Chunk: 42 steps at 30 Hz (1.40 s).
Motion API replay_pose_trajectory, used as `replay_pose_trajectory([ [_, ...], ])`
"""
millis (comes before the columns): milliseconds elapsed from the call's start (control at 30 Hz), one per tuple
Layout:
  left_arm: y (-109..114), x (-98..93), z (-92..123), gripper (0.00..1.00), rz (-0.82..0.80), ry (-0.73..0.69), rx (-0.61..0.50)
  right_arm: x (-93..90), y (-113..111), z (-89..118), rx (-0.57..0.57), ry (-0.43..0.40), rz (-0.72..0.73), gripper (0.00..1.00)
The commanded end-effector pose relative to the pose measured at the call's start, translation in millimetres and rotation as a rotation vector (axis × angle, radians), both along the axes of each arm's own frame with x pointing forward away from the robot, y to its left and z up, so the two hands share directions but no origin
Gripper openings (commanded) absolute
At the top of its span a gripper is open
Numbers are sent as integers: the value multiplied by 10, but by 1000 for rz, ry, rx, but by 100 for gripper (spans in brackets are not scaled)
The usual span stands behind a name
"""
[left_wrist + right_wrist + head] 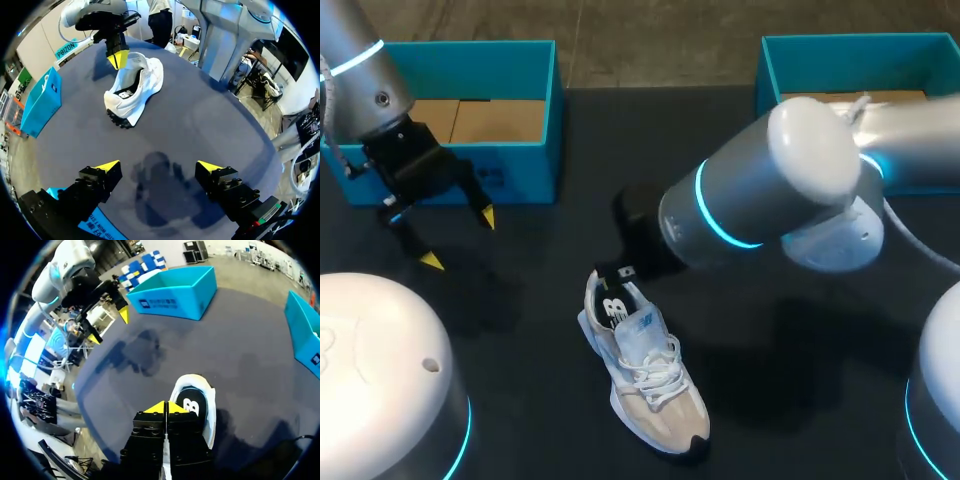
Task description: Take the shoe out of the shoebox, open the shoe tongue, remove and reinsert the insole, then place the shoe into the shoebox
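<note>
In the head view, the shoe [645, 372] is seen on the table [520, 330], outside the left shoebox [510, 55], with the right gripper [166, 408] closed at its heel and the left gripper [460, 240] held open, well apart.

This is a robotics lab, and the robot arms at the table [520, 330] show it. It is a plain dark work surface with two grey-white machine arms standing over it. The left arm [360, 70] is at the far left corner, and the right arm [770, 190] comes in from the right edge. Both have rings of blue light at their joints. The left gripper [460, 240] has black fingers with bright yellow tips, spread wide. The props look laid out for a trial. A teal shoebox [510, 60] sits open along the far edge at the left, and a second shoebox [840, 45] is at the far right corner. A single white shoe [645, 370] lies toward the near edge.
</note>
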<state>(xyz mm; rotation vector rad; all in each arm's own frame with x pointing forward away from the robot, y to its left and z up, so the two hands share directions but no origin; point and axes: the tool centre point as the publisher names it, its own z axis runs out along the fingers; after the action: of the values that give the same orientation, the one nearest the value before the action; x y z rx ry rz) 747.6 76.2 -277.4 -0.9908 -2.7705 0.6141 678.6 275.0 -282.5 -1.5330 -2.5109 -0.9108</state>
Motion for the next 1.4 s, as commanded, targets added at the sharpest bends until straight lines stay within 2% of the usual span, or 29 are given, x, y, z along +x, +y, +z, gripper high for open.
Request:
replay_pose_trajectory([
  [33, 5, -7, 2, 100, 0, -2, 2, -23, 36, 12, -106, -44, -60, 0],
  [167, 65, 86, 25, 100, -14, 20, -4, -23, 36, 12, -106, -44, -60, 0],
  [367, 196, 264, 20, 100, -19, 45, 1, 32, 67, -216, -122, -36, -2, 0],
  [600, 244, 417, 13, 100, -2, 62, 35, 78, 62, -398, -137, -71, 14, 0],
  [867, 271, 460, 7, 100, -9, 83, 69, 137, 59, -607, -172, -96, 11, 0],
  [1400, 271, 460, 7, 100, -9, 83, 69, 172, 65, -681, -200, -93, -11, 0],
])
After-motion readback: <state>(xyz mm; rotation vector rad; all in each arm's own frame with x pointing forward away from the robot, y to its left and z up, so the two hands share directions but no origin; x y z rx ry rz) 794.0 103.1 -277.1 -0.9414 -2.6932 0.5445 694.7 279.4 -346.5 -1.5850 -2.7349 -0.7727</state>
